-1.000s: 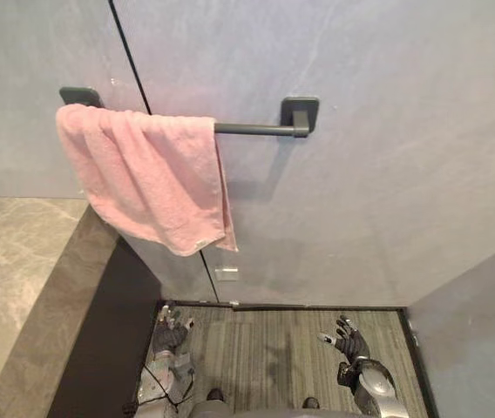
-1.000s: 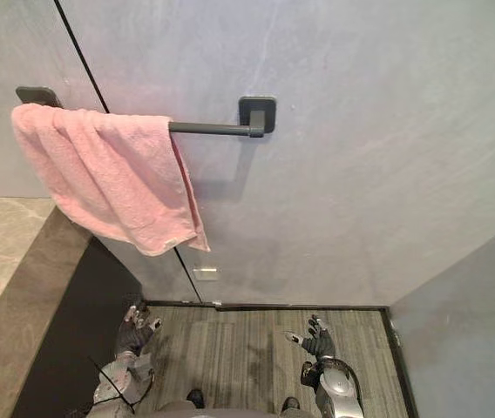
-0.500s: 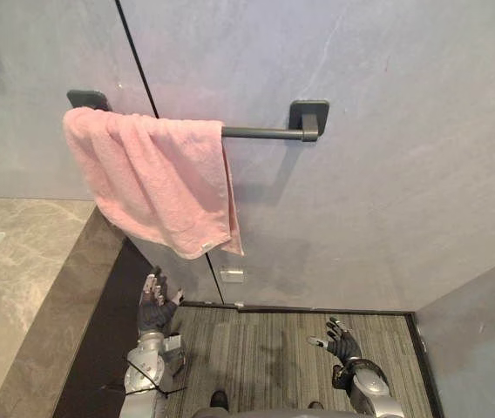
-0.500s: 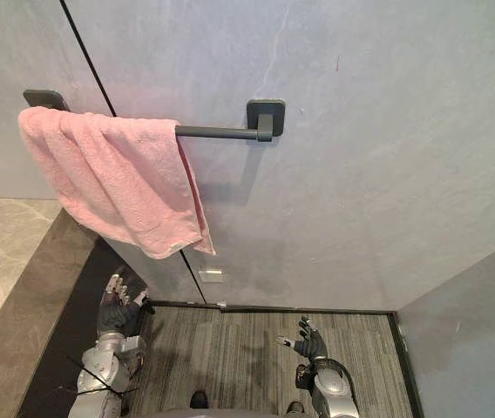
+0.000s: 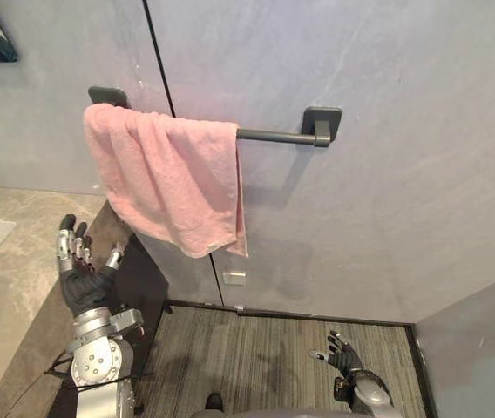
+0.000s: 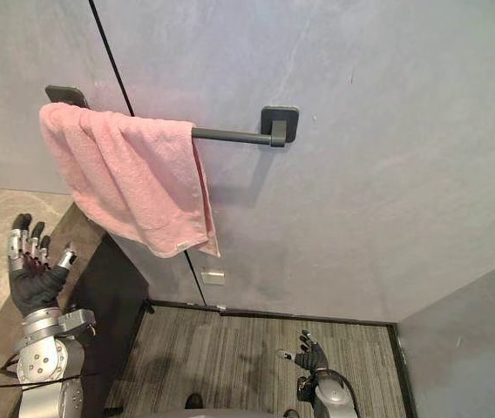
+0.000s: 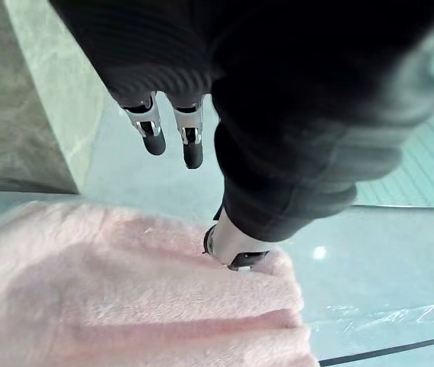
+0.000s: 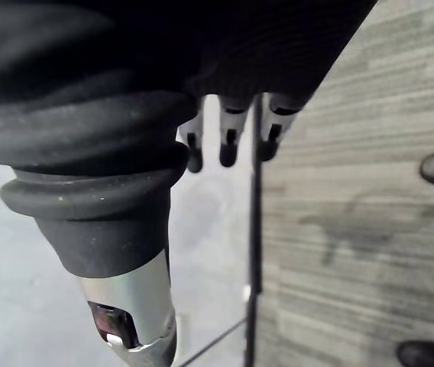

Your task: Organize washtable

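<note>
A pink towel (image 5: 169, 183) hangs bunched over the left half of a dark wall bar (image 5: 278, 135). My left hand (image 5: 84, 280) is raised below and left of the towel's lower edge, fingers straight and spread, holding nothing. In the left wrist view its fingers (image 7: 173, 138) point past the pink towel (image 7: 125, 298) without touching it. My right hand (image 5: 343, 356) hangs low over the striped floor, fingers relaxed and empty; its fingers (image 8: 228, 149) show straight in the right wrist view.
A grey-brown stone counter (image 5: 12, 287) runs along the left with a dark side panel (image 5: 143, 279) beneath it. The grey wall (image 5: 387, 174) lies ahead, with a small white socket (image 5: 233, 278) low on it. Striped floor (image 5: 265, 357) lies below.
My left hand has risen from floor level to beside the counter edge, just under the towel. The right hand has sunk slightly. The whole picture has shifted right as the camera moved.
</note>
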